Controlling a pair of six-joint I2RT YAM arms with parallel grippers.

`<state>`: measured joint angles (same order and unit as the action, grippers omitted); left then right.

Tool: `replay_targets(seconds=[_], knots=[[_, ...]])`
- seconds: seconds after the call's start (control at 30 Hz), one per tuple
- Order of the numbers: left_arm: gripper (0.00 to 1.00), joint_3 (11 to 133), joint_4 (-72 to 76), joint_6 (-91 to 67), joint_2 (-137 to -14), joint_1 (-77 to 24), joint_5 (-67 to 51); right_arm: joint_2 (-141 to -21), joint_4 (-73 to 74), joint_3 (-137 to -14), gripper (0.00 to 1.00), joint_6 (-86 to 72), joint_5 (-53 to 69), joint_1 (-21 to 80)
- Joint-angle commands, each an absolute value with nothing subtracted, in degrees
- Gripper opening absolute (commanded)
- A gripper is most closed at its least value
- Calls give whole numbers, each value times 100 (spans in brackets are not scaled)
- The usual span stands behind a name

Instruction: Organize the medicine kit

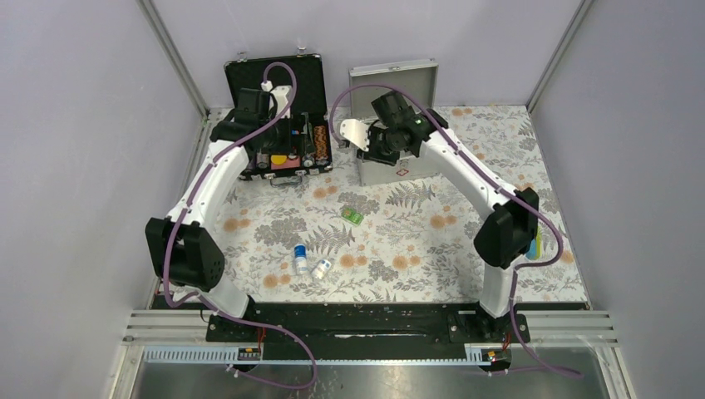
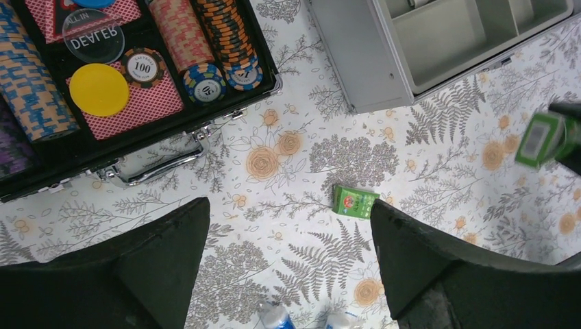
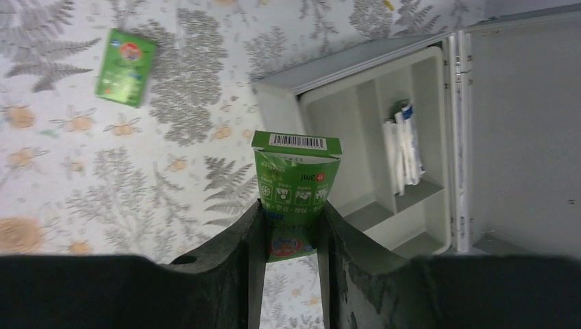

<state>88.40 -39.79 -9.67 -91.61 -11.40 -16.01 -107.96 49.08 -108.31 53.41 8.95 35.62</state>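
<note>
The medicine kit (image 1: pixel 397 172) stands open at the back centre, its lid (image 1: pixel 396 81) upright. Its grey divided tray (image 3: pixel 360 120) holds white packets (image 3: pixel 404 147); the tray also shows in the left wrist view (image 2: pixel 445 34). My right gripper (image 3: pixel 291 205) is shut on a green box (image 3: pixel 294 181) and holds it in the air beside the kit's left front corner. A second green box (image 1: pixel 353 216) lies on the cloth, also in the left wrist view (image 2: pixel 354 201). Two small blue-capped bottles (image 1: pixel 309 263) lie nearer me. My left gripper (image 2: pixel 291 212) is open and empty, high above the cloth.
A black case of poker chips (image 1: pixel 278 108) stands open at the back left, with its metal handle (image 2: pixel 161 168) towards me. A yellow and blue object (image 1: pixel 536 241) lies behind the right arm's elbow. Enclosure walls ring the floral cloth.
</note>
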Motion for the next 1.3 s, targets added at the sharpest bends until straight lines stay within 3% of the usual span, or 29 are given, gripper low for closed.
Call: replay_targets(seconds=[0.0, 0.23, 0.5, 0.67, 0.83, 0.97, 1.07, 1.27], knots=[[86, 9251, -4236, -535, -9186, -1116, -1447, -11414, 4569, -11334, 36, 5885, 735, 3328], [86, 9047, -4439, -246, -9103, -1062, -1305, -12309, 4539, -12245, 36, 6265, 469, 3118], [85, 8750, -4443, -192, -9039, -1042, -1353, -12532, 4201, -12110, 40, 6721, 316, 3058], [85, 8751, -4447, -185, -9041, -1046, -1367, -12485, 4081, -11908, 53, 6827, 265, 3053], [85, 8774, -4457, -193, -9047, -1041, -1423, -12321, 4074, -11874, 58, 6669, 334, 3015], [85, 8741, -4456, -234, -9008, -1046, -1424, -11959, 4181, -11932, 59, 5920, 738, 3012], [85, 8645, -4432, -339, -8979, -1044, -1419, -11713, 4611, -11966, 58, 4396, 1639, 3030], [86, 8500, -4355, -710, -8916, -1001, -1382, -11538, 4875, -11112, 54, 2426, 3145, 3135]])
